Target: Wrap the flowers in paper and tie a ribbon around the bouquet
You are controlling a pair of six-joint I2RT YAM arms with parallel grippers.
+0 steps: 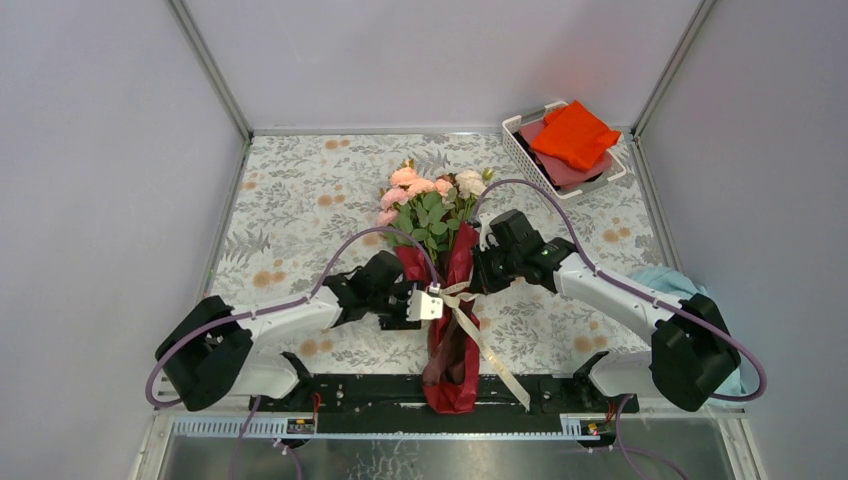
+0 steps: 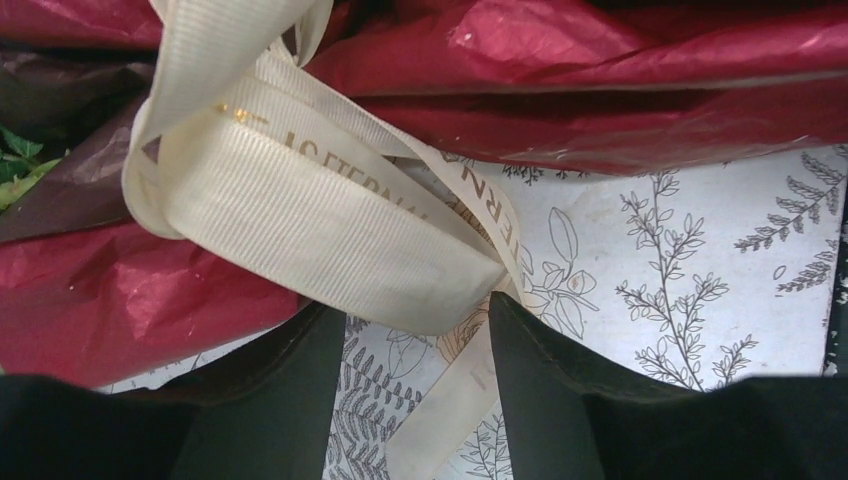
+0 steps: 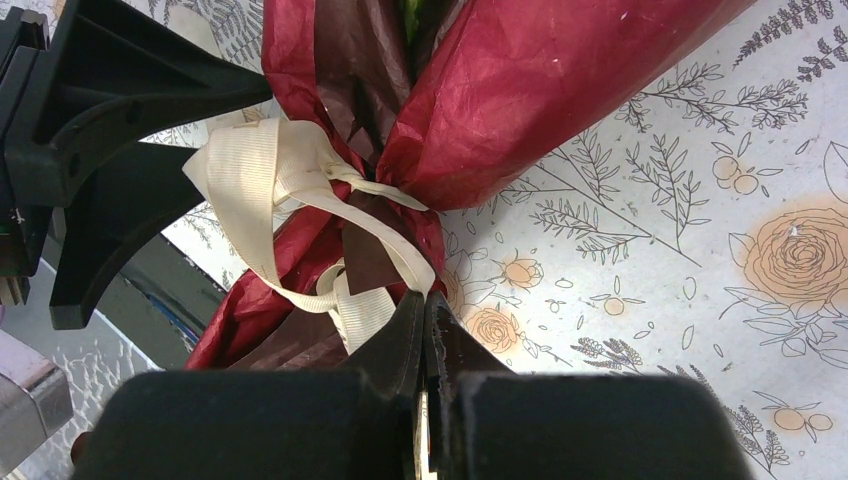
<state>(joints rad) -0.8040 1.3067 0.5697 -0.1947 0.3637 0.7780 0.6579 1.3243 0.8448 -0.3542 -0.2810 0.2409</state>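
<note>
Bouquet [image 1: 460, 255] is laid on the tabletop [image 1: 300, 190], ribbon [image 3: 245, 165] knotted round it. One tail is pinched tight by the right gripper [image 3: 428, 310]; the loop is straddled by the half-spread left gripper [image 2: 412, 310]. Pull should be kept even.

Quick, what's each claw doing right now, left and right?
Left claw: open, with a strand of the ribbon running between its fingers.
Right claw: closed, pinching the ribbon at its tips.

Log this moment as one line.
phase: tying ribbon | left gripper: open, ribbon between jaws | right gripper: shut on ribbon | bouquet: wrapped, ribbon around middle
</note>
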